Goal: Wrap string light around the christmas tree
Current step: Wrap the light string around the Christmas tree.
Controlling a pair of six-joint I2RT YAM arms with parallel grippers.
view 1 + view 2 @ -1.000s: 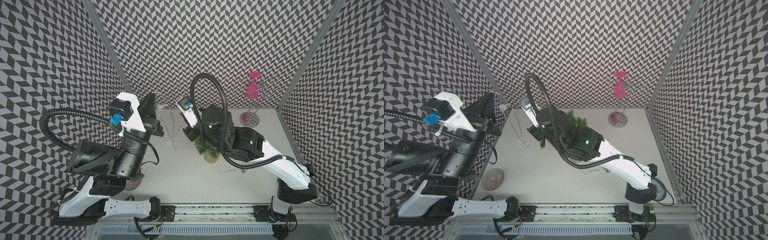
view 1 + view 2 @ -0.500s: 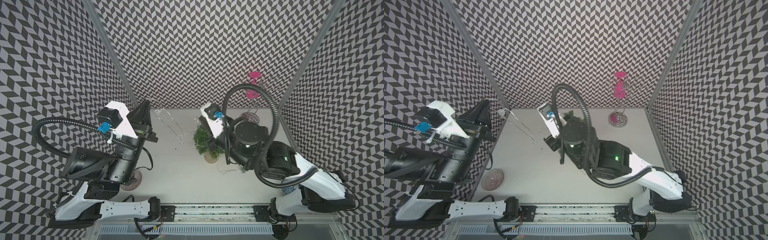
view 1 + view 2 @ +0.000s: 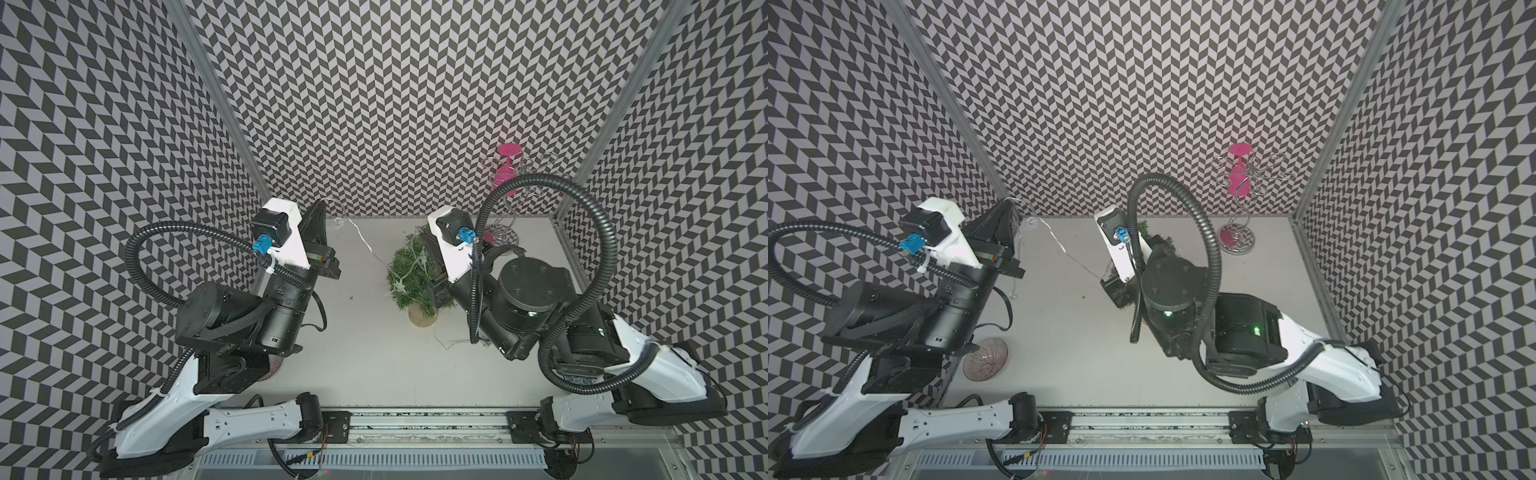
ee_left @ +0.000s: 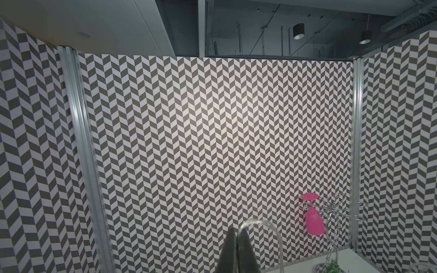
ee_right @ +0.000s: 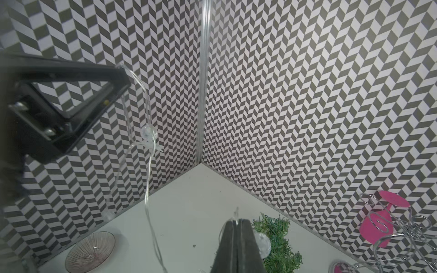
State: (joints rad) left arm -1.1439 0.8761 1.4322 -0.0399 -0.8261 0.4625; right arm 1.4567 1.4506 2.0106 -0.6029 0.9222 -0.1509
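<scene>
Right arm: swung across the christmas tree [image 3: 409, 274], from the side facing the left arm to the side facing the wire rack [image 3: 505, 232].
Right claw [image 5: 237, 222]: ended above the tree's top.
Christmas tree: mostly covered by the right arm 1 second ago, came into open sight in a top view.
Left claw [image 3: 321, 202]: drew back toward the side wall, then returned.
String light [image 3: 365, 241]: dangled loose below the left claw, then pulled into a straight line from that claw to the tree.
</scene>
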